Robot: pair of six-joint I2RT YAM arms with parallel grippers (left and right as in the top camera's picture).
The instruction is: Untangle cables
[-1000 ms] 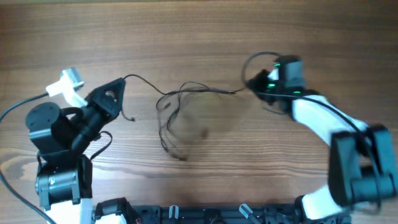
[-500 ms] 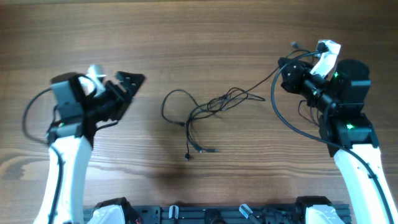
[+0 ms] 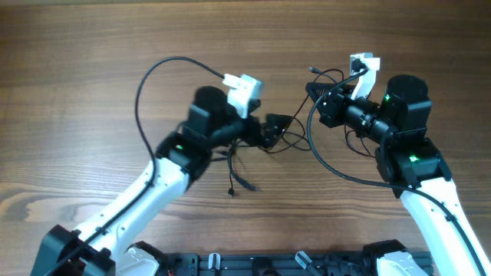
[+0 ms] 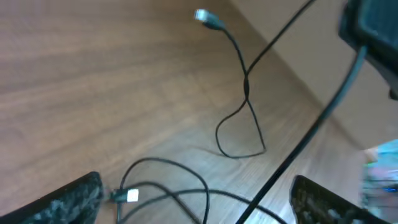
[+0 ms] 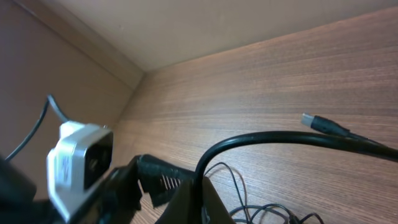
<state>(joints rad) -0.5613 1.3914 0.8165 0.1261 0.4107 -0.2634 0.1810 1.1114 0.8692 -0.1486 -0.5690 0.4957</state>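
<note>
The cables (image 3: 231, 180) are thin black wires with small plugs. They lie loosely tangled near the middle of the wooden bench (image 3: 92, 46), with strands running between the two arms. The left claw (image 3: 275, 130) hangs over the tangle, spread wide and gripping nothing. The right claw (image 3: 316, 96) is closed just to its right and may be pinching a strand, though that is hard to see. Half a second ago the left claw stood well left of the cables.

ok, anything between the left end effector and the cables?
Partly: the right arm's thick cord crosses just inside one finger of the open left end effector. Otherwise the thin cables lie unobstructed between its fingers.
</note>
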